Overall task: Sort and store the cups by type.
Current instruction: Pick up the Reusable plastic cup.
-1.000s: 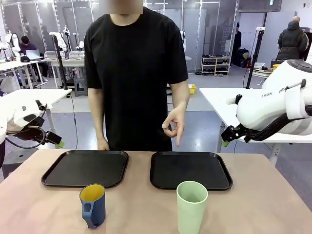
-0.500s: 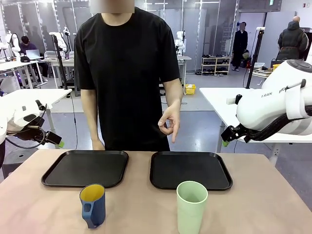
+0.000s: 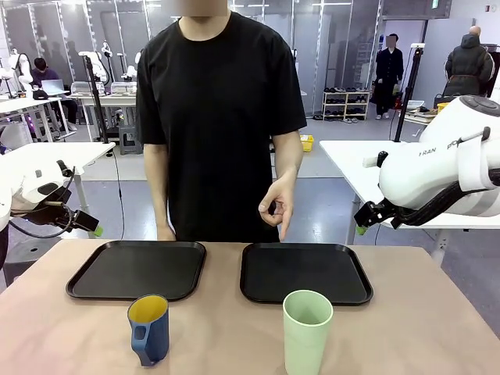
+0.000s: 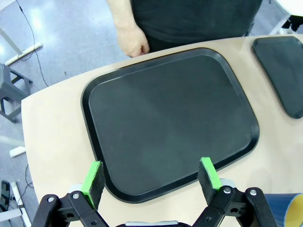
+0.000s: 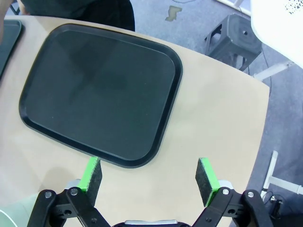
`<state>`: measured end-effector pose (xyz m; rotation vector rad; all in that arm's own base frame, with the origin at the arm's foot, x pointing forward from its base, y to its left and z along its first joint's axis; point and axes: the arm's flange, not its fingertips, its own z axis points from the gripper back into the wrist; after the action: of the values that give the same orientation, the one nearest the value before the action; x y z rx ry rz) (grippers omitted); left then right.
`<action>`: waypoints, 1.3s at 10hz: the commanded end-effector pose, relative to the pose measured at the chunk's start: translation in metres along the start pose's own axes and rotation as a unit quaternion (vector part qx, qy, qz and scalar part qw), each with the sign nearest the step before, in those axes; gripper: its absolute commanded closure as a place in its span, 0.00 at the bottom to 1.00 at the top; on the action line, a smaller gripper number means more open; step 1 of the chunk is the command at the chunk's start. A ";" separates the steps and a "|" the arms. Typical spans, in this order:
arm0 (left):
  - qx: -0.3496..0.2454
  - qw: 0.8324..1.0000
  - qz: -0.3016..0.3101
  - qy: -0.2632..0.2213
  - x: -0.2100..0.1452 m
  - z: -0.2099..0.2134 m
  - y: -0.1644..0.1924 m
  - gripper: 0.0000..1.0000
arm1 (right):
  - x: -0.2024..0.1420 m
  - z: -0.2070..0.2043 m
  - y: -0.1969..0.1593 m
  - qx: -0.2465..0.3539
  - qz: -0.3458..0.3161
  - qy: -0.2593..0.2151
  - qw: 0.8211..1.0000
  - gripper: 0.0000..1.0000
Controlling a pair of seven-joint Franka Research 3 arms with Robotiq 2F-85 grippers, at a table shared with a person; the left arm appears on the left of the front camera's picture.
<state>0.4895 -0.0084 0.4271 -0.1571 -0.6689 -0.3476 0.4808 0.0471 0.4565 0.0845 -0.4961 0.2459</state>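
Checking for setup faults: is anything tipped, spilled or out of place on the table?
Nothing stands out. The blue mug and mint-green tumbler stand upright; the left black tray and right black tray lie flat.

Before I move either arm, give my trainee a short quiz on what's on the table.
1. Pick one. The green tumbler stands: A) on the right tray; B) on the table, on the robot's side of that tray; C) between a gripper's fingers.
2. True or false: the blue mug sits on the left tray.
3. Fill in: the left gripper and right gripper both have their jaws ____.

Key: 1 B. 2 False: it stands on the table, on the robot's side of that tray. 3 Open, holding nothing.
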 end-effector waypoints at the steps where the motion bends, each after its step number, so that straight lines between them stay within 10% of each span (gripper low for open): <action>1: 0.000 1.000 -0.001 -0.002 0.000 0.003 -0.001 0.00 | -0.001 0.001 -0.002 0.002 -0.001 -0.001 1.000 0.00; 3: 0.000 1.000 -0.001 -0.002 0.000 0.003 -0.001 0.00 | 0.000 0.000 0.000 0.000 0.000 0.000 1.000 0.00; 5: 0.000 1.000 -0.001 -0.002 0.000 0.003 -0.001 0.00 | -0.004 0.022 -0.012 -0.043 0.195 0.030 0.979 0.00; 8: 0.000 1.000 -0.001 -0.002 0.000 0.003 -0.001 0.00 | -0.029 0.043 -0.010 -0.046 0.435 0.073 0.896 0.00; 11: 0.000 1.000 -0.001 -0.002 0.000 0.003 -0.001 0.00 | -0.042 0.046 -0.007 -0.015 0.516 0.068 0.854 0.00; 13: 0.000 1.000 -0.001 -0.002 0.000 0.003 -0.001 0.00 | -0.033 0.042 0.002 -0.034 0.464 0.088 0.881 0.00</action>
<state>0.4894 -0.0083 0.4271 -0.1575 -0.6690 -0.3473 0.4273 0.0344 0.4776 -0.2605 -0.3315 1.2369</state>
